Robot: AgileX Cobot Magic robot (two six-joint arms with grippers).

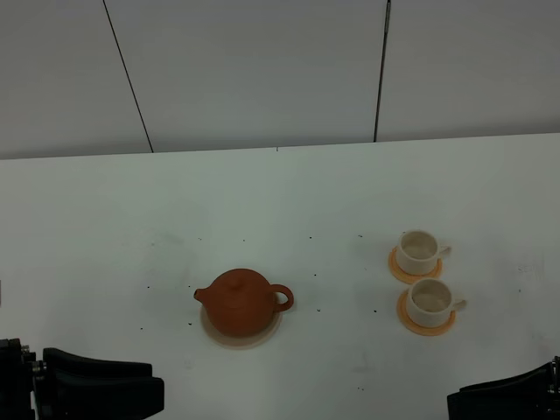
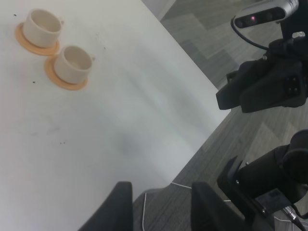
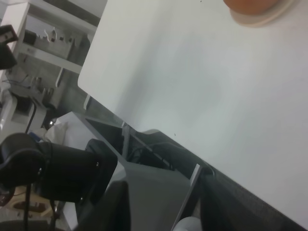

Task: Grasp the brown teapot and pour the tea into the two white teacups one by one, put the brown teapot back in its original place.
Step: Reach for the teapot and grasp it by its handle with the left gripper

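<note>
L gripper (image 2: 161,211): off near edge of surface (image 1: 289,201), left end; fingers (image 2: 118,207) apart, nothing between; parked clear of the ware.
R gripper (image 3: 163,207): off near edge, right end; fingers apart, empty.
Brown teapot (image 1: 242,300): upright, lid on, seated on beige trivet (image 1: 229,341); toward near edge, left of middle. Spout faces left edge, handle faces right edge, so prob. suits R arm.
Near teacup (image 1: 430,298): on orange coaster (image 1: 429,331), toward right edge, well apart from teapot; looks empty.
Far teacup (image 1: 417,250): on second coaster (image 1: 401,273), just behind near teacup; close pairing prob. keeps pours short.
Tea: none seen; pouring not begun.
</note>
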